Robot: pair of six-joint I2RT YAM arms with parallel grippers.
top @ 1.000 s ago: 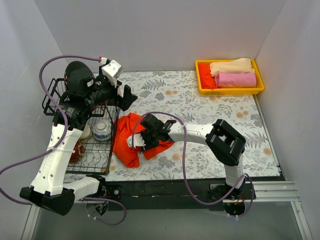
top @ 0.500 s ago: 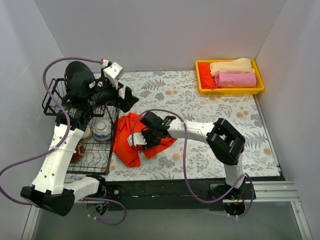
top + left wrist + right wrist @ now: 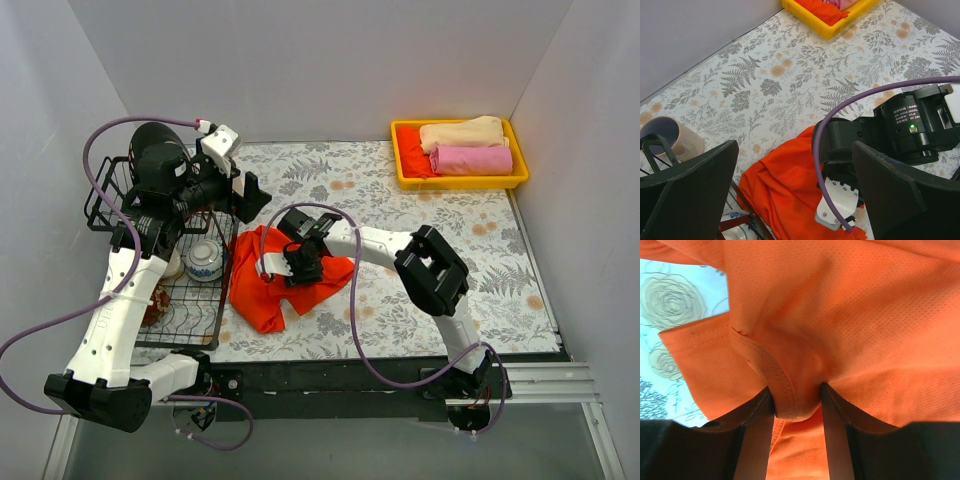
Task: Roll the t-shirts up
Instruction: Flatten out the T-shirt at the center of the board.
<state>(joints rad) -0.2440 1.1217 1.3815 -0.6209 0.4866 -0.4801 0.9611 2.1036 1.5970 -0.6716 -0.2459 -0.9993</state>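
Note:
A bright orange-red t-shirt (image 3: pixel 255 292) lies crumpled on the floral table, left of centre, beside the wire rack. My right gripper (image 3: pixel 298 265) sits on top of it and is part open around a fold of the cloth. In the right wrist view the gripper (image 3: pixel 797 390) has a stitched hem of the t-shirt (image 3: pixel 865 315) between its two fingers. My left gripper (image 3: pixel 250 192) hovers above the shirt's far edge, open wide and empty. The left wrist view shows the t-shirt (image 3: pixel 782 182) below that gripper (image 3: pixel 795 200), and the right arm on the shirt. Rolled beige (image 3: pixel 462 132), pink (image 3: pixel 470 160) and orange-red (image 3: pixel 412 152) bundles lie in the tray.
A yellow plastic tray (image 3: pixel 403 181) stands at the back right. A black wire dish rack (image 3: pixel 108 195) at the left edge holds a blue-and-white cup (image 3: pixel 204 262) and other crockery. A mug (image 3: pixel 670 140) shows by the rack. Grey walls close in three sides.
My right gripper has moved slightly right across the shirt, turning its wrist, and the cloth has bunched with it. The left gripper has barely moved.

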